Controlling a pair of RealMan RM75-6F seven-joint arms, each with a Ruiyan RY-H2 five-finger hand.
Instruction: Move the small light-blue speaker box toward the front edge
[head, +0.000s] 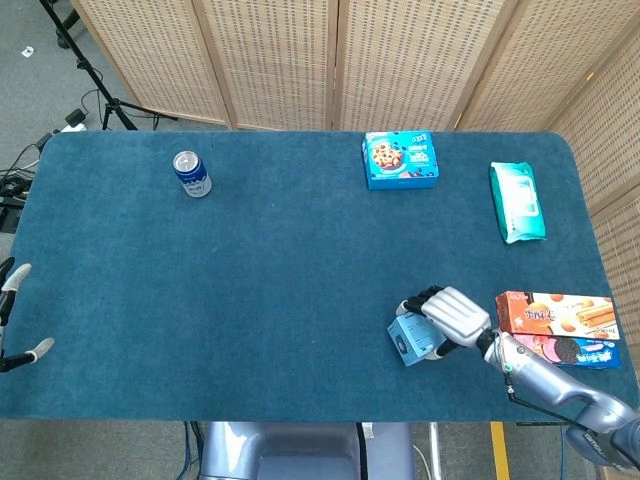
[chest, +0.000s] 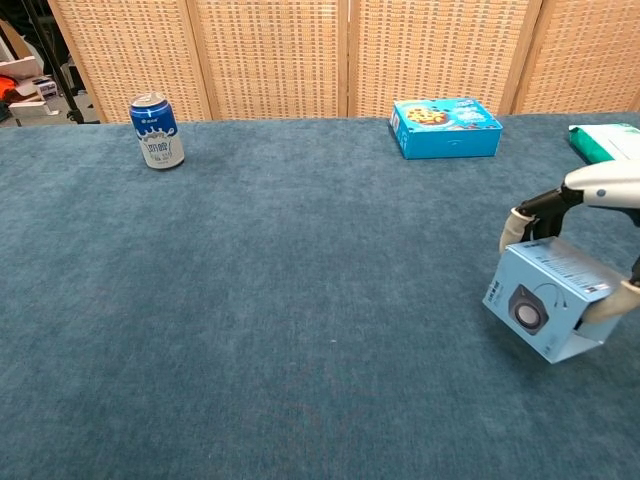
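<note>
The small light-blue speaker box (head: 411, 338) (chest: 543, 308) is held just above the front right of the blue table, its printed speaker face turned toward the front left. My right hand (head: 452, 315) (chest: 590, 200) grips it from above and behind. Fingers (chest: 520, 228) curl down over its far edge and the thumb (chest: 605, 306) presses on its near right side. Only the fingertips of my left hand (head: 14, 312) show, at the left edge of the head view, apart and holding nothing.
A blue can (head: 191, 173) stands at the back left. A blue cookie box (head: 400, 159) and a teal wipes pack (head: 517, 201) lie along the back right. Two flat snack boxes (head: 558, 314) sit beside my right forearm at the table's right edge.
</note>
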